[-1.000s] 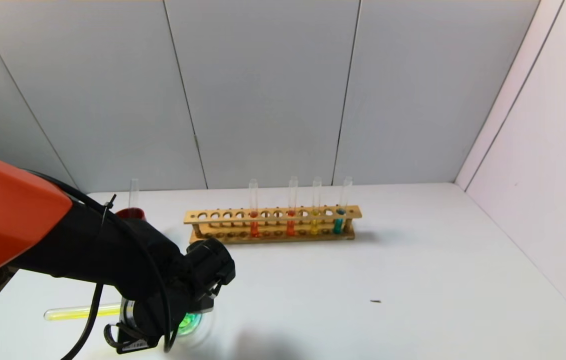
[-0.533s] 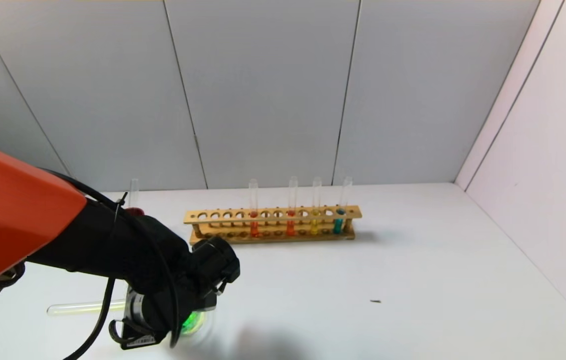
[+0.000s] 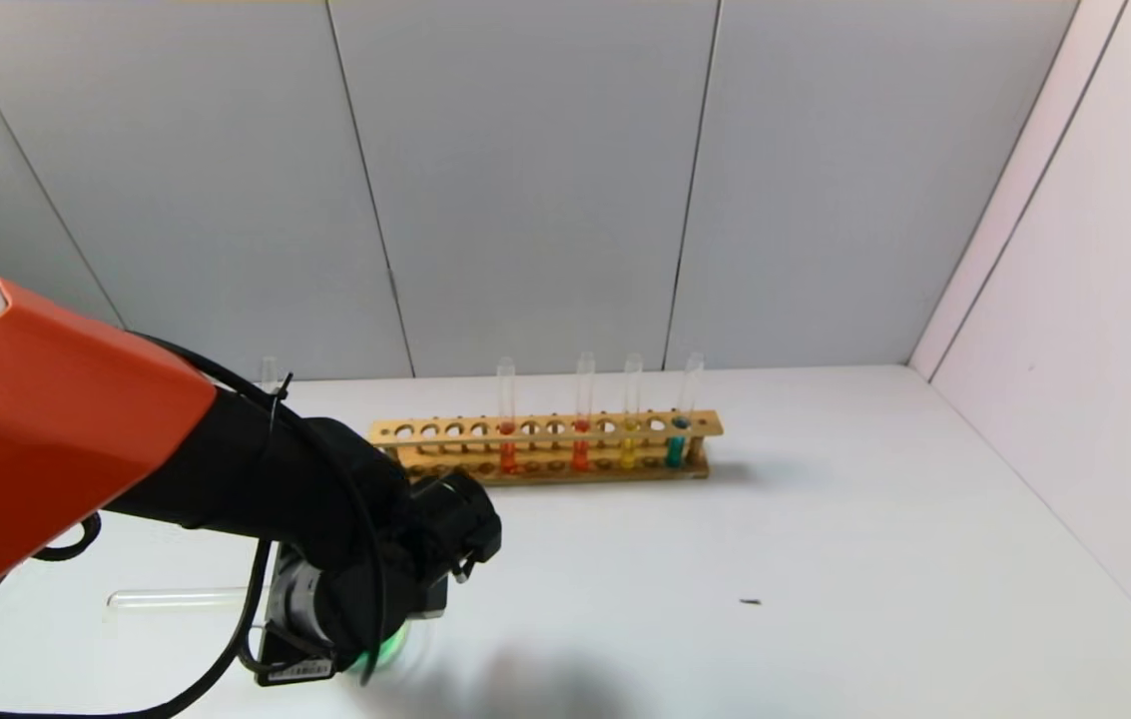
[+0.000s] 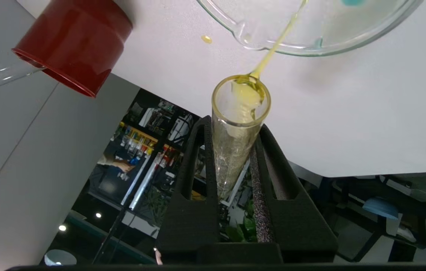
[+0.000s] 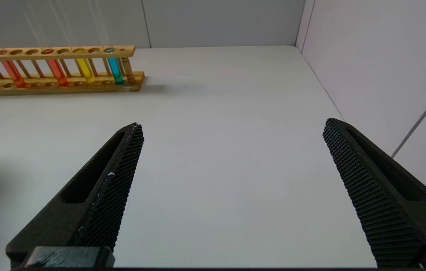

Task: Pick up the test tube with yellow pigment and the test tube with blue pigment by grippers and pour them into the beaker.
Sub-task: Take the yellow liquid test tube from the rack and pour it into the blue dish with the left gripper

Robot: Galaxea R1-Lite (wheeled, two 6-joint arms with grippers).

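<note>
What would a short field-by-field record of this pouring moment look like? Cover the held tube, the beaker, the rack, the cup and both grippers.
held tube: test tube with yellow pigment, tipped, thin yellow stream leaving its mouth
beaker: clear beaker receiving the stream, a blue patch inside
left gripper: left gripper, shut on the tube, low over the table's near left
right gripper: right gripper, open, empty, over bare table
rack: wooden rack holding two orange-red, one yellow, one blue tube
cup: red cup beside the beaker
spill: yellow drop on the table
</note>
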